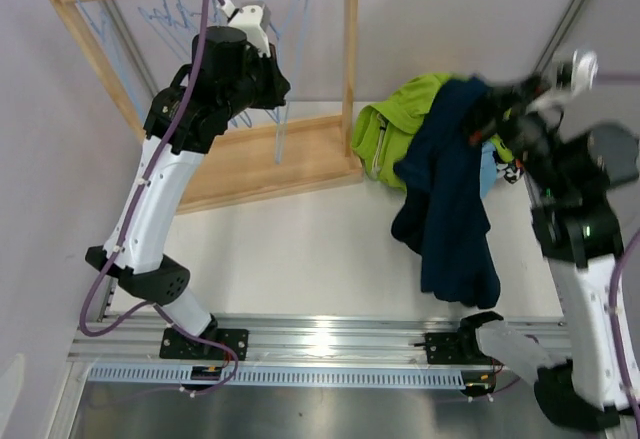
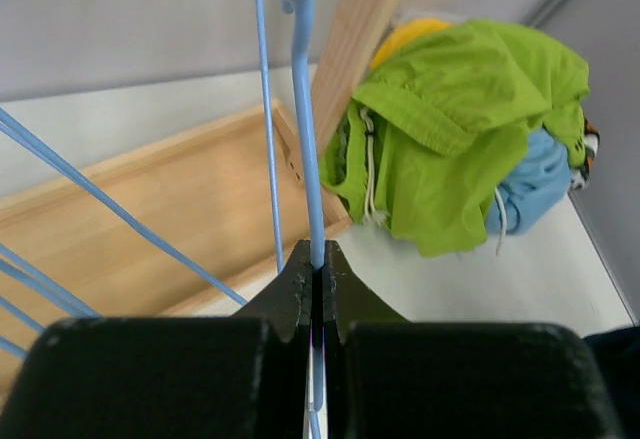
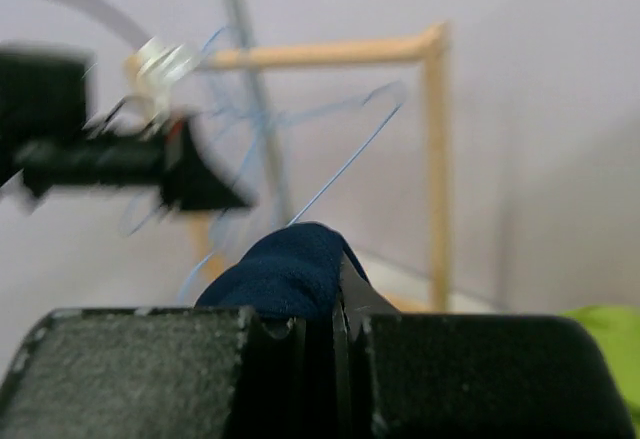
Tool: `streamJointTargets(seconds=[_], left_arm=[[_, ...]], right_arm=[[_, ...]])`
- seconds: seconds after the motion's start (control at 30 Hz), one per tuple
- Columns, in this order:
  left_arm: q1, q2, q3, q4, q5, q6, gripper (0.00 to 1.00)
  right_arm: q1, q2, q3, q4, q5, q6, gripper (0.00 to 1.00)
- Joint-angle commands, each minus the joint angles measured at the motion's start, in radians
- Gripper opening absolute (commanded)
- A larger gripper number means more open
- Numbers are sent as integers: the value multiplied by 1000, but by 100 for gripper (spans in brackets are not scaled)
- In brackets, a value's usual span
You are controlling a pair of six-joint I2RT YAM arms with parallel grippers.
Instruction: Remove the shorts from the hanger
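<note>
right claw [image 3: 335, 304]: is clamping dark navy shorts [image 1: 452, 209], which are hanging below it. left claw [image 2: 318, 277]: is pinching a blue hanger [image 2: 305, 139] shut between its tips. lime green shorts [image 1: 400, 124] are lying heaped left of the right claw, on the white tabletop [image 1: 300, 249] beside the wooden rack [image 1: 350, 59].

1. The rack [image 1: 349, 69] is pale bare wood, smooth and matt, with grain showing on its base board.
2. The hanger [image 2: 306, 129] is thin, light blue, smooth and slightly glossy; whether it is plastic or coated wire cannot be told.
3. The navy shorts [image 1: 455, 219] are soft, matt cloth.
4. The green shorts [image 2: 450, 119] are thin, crinkled cloth with a faint sheen and white cords [image 2: 370, 174].
5. The table [image 1: 300, 249] is white, smooth and matt.
6. The rail [image 1: 330, 334] is bright, ribbed metal that catches the light.
7. The left gripper [image 2: 318, 264] is matt black plastic with a fine grain.
</note>
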Motion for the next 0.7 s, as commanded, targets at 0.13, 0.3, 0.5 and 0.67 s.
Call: streamJointTargets(seconds=[0.13, 0.3, 0.5, 0.67], left_arm=[[-8, -167, -183, 90, 111, 6, 0], [-8, -169, -145, 64, 128, 4, 0], [-8, -155, -121, 67, 141, 1, 0], [-6, -105, -90, 87, 119, -2, 0]], right_arm=[[-292, 645, 734, 193, 227, -4, 0], [-421, 995, 1107, 308, 236, 42, 0], [-460, 1118, 1004, 391, 172, 134, 0], [-453, 909, 489, 612, 155, 157, 3]])
